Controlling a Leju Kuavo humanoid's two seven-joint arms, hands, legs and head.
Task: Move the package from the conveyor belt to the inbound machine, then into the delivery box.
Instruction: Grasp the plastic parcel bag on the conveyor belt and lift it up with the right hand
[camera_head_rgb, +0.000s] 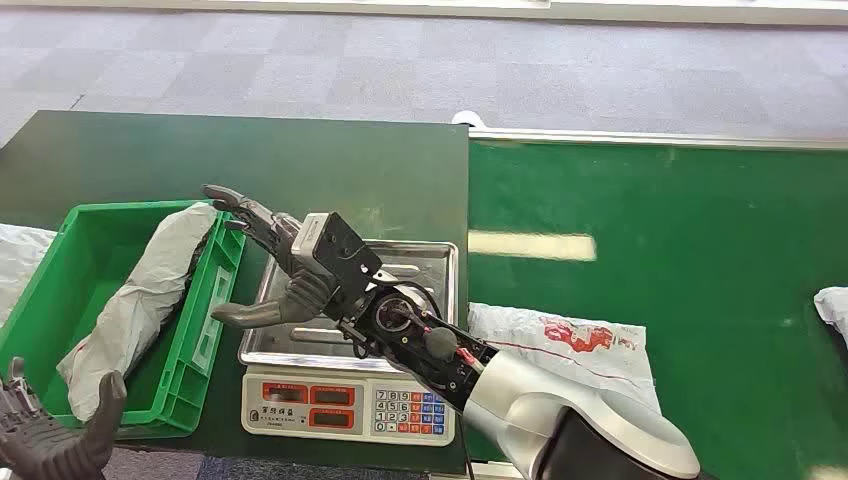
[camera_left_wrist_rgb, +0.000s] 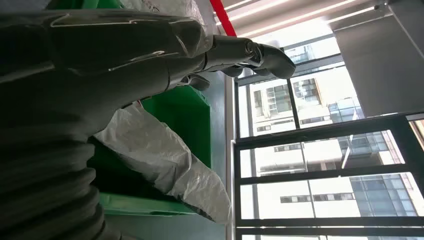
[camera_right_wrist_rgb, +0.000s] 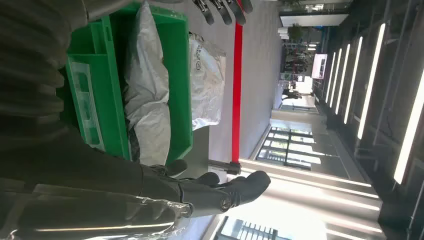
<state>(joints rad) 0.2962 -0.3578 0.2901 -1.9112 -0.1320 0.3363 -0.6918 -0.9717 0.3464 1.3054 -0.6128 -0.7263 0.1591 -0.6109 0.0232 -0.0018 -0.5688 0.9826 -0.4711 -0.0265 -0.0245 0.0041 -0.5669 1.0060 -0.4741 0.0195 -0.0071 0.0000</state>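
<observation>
Already inside the green plastic delivery crate, a grey plastic-wrapped package lies lengthwise, one end riding up on the crate's right wall. Robot's right hand hovers over the steel pan of the silver weighing scale, i.e. the inbound machine, fingers spread wide, holding nothing. Left hand sits low at the crate's near-left corner, fingers open and extended, nothing in it.

Risks, as judged: the raised end of the package could slide or hang over the wall if bumped; right hand's fingertips are close to that wall and the package end, so a careless pull-back might snag the wrap. Forearm passes low over the scale pan; a dip would press it and upset a reading.

Room: a white package with red print lies on the green conveyor belt, just right of the scale, near the right elbow, so a wide swing could shove it. Dark counter behind scale and crate looks open; crate and scale stand nearly touching, little gap betw. them.
</observation>
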